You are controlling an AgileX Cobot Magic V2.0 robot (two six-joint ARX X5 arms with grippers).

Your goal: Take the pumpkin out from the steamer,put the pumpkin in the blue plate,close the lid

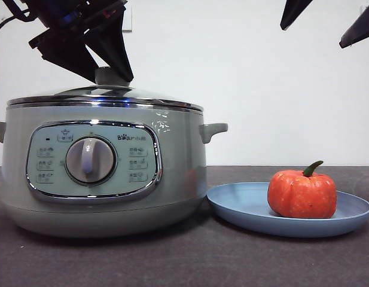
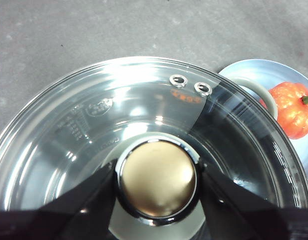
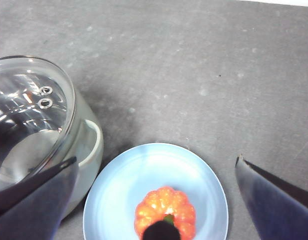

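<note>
The glass lid [image 1: 106,95] sits on the pale green steamer [image 1: 100,179]. My left gripper [image 1: 112,78] is above the steamer, and its jaws press both sides of the lid's knob [image 2: 156,177]. The orange pumpkin [image 1: 302,194] stands on the blue plate [image 1: 244,203] to the right of the steamer. It also shows in the left wrist view [image 2: 291,107] and the right wrist view [image 3: 165,207]. My right gripper [image 1: 311,37] is open and empty, high above the plate [image 3: 144,175].
The steamer's side handle [image 3: 94,145] reaches close to the plate's rim. The dark grey table [image 3: 203,75] stretches behind and to the right of the plate. A white wall stands behind.
</note>
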